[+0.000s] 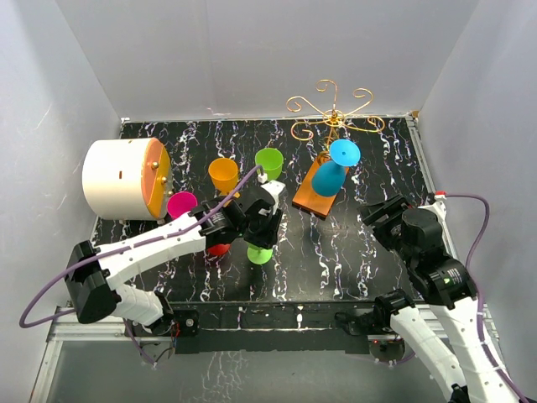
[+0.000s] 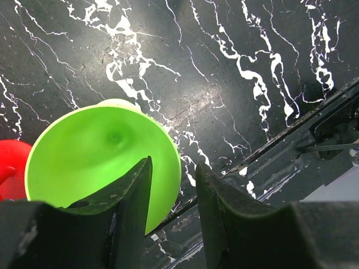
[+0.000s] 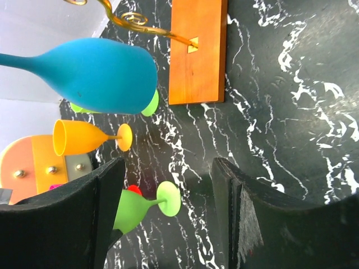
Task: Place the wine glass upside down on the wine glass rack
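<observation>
Because the green wine glass stands upright on the desk (well apart from the wine glass rack), the left tool straddles its rim, grip unclear; right tool hangs spread, empty.

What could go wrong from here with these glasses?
1. The left gripper straddles only the rim of the green glass. A lift from there may slip or tip it, possibly knocking the red glass close beside it.
2. The wine glass rack is thin wire and already holds a blue glass. Hanging another could bump it.
</observation>
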